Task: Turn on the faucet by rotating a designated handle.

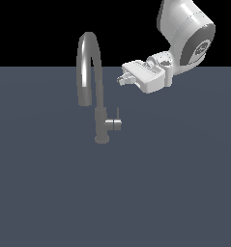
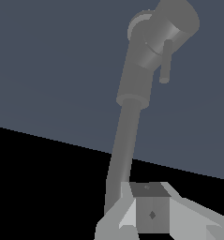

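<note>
The faucet (image 1: 101, 123) is a tall grey tap with a high arched spout (image 1: 88, 62), standing on the dark blue-grey floor. The handle (image 1: 114, 124) is a short stub that sticks out of the body toward the exterior view's right. A thin lever rod (image 1: 117, 114) stands up at its end. My gripper (image 1: 122, 79) hangs above the handle and to the right of it, well apart, with its fingers pointing at the spout. It is closed and empty. The wrist view shows the faucet body (image 2: 141, 70), the handle (image 2: 175, 22), the rod (image 2: 166, 63) and both fingertips (image 2: 151, 213).
The flat blue-grey floor (image 1: 175, 193) stretches all around the faucet. My white arm (image 1: 187, 34) reaches in from the upper right of the exterior view. The background is black.
</note>
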Motion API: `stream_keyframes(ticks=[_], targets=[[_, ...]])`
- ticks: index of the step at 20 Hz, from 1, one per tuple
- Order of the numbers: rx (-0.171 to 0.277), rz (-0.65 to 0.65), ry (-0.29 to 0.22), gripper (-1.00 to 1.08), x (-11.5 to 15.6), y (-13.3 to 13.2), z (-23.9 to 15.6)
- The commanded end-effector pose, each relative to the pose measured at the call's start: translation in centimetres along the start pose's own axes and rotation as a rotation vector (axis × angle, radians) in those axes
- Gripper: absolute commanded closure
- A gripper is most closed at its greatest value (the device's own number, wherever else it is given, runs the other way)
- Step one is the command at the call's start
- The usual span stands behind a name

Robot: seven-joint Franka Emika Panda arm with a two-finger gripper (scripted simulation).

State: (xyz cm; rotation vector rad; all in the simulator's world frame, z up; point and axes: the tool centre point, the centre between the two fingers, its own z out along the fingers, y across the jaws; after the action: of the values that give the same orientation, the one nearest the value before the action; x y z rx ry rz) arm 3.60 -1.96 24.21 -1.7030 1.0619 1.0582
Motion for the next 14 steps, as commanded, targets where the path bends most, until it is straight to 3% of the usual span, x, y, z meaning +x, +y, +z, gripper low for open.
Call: stream_keyframes(ticks=[1,8,14], targets=[[0.056,0.053,-0.054,1.08,2.2,-0.3,0.4],[0.184,0.175,-0.174,1.08,7.2,-0.7,1.7],[0.253,0.241,-0.239,1.08,9.8,-0.7,2.8]])
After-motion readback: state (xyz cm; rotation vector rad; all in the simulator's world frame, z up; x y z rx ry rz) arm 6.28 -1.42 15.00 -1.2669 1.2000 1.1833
